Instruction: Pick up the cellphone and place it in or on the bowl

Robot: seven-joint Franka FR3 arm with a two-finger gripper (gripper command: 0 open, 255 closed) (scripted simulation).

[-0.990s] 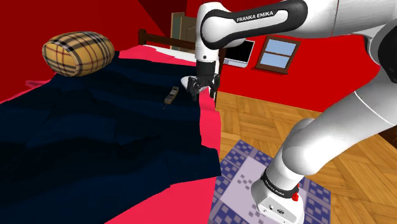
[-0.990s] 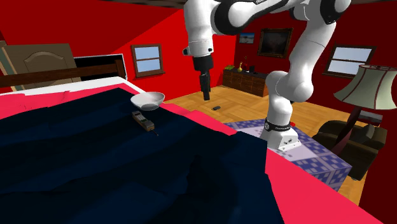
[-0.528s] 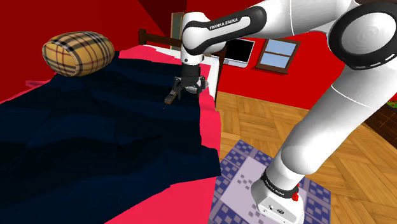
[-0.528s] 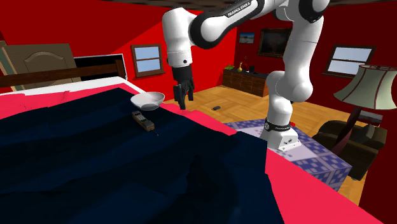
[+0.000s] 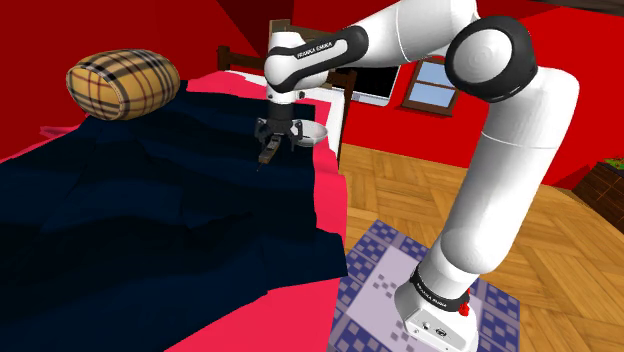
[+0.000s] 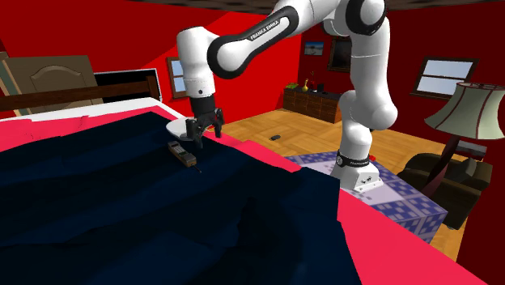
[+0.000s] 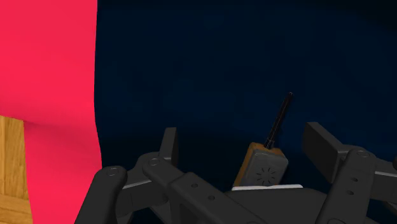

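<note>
The cellphone (image 5: 268, 152) is a small brown handset with a thin black antenna, lying flat on the dark navy blanket (image 5: 150, 210). A pale bowl (image 5: 310, 133) stands on the bed just beyond it, toward the shoulder view's right. My black gripper (image 5: 274, 137) hangs just above the cellphone, open, fingers pointing down. In the second exterior view the gripper (image 6: 197, 139) partly covers the bowl (image 6: 176, 128), with the cellphone (image 6: 180, 152) just below it. In the wrist view the cellphone (image 7: 262, 167) lies between the spread fingers (image 7: 168, 143), nearer the other one, untouched.
A tartan bolster pillow (image 5: 123, 85) lies at the bed's head. The pink sheet edge (image 5: 328, 190) borders the blanket, then wooden floor (image 5: 420, 195) and a chequered rug (image 5: 375, 270). A lamp (image 6: 472, 109) and an armchair (image 6: 441, 174) stand to the right of the stand in the second exterior view.
The arm swung from the bed's edge over the blanket and lowered the gripper to just above the cellphone. The fingers stayed open. Cellphone and bowl have not moved.
</note>
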